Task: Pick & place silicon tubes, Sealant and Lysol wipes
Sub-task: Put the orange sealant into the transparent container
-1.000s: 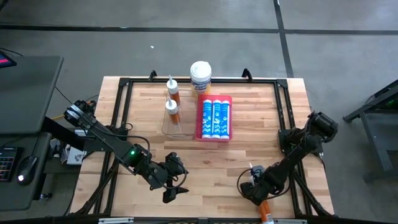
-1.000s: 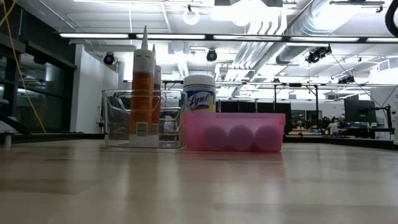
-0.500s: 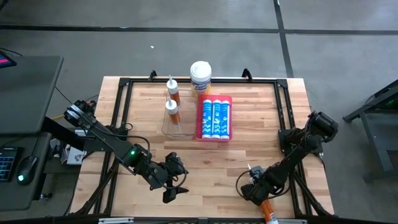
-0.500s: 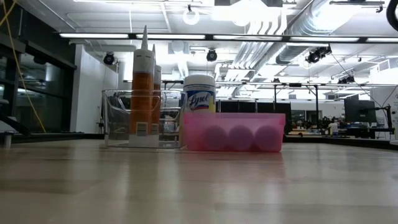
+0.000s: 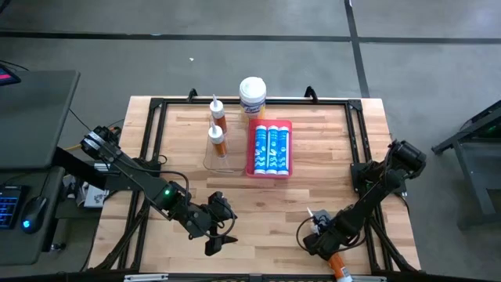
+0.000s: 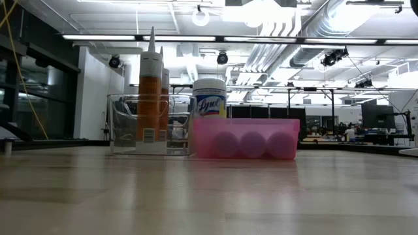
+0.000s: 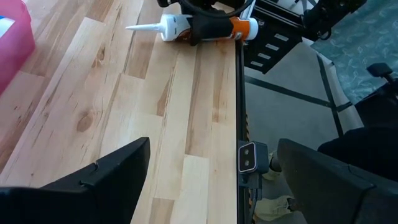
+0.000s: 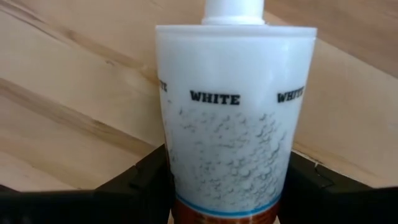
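A sealant cartridge (image 5: 325, 243) with a white nozzle, white body and orange rear end lies level near the table's front edge, right of centre. My right gripper (image 5: 319, 237) is shut on it. My left gripper (image 5: 218, 239) is open and empty near the front edge, left of centre, and faces the cartridge (image 7: 199, 28). The Lysol wipes canister (image 5: 252, 95) stands upright at the far edge. Two orange cartridges (image 5: 218, 129) stand upright in a clear bin. Three blue tubes (image 5: 270, 149) lie in a pink tray. My right gripper pinches the cartridge's white body (image 8: 230, 143) between its two fingers, one on each side, about midway along its length. The fingers lie across the cartridge. The cartridge is level, nozzle toward the far side, orange end (image 5: 337, 270) at the front edge. I cannot tell whether it rests on the table.
The clear bin (image 6: 150, 124) and the pink tray (image 6: 245, 138) stand side by side at the back centre, with the canister (image 6: 209, 98) behind them. A black frame rail (image 7: 240, 93) runs along the table's front edge. Bare wood lies between the grippers.
My right gripper has shifted slightly toward the table's left edge with the cartridge. The nozzle has swung a little to the left.
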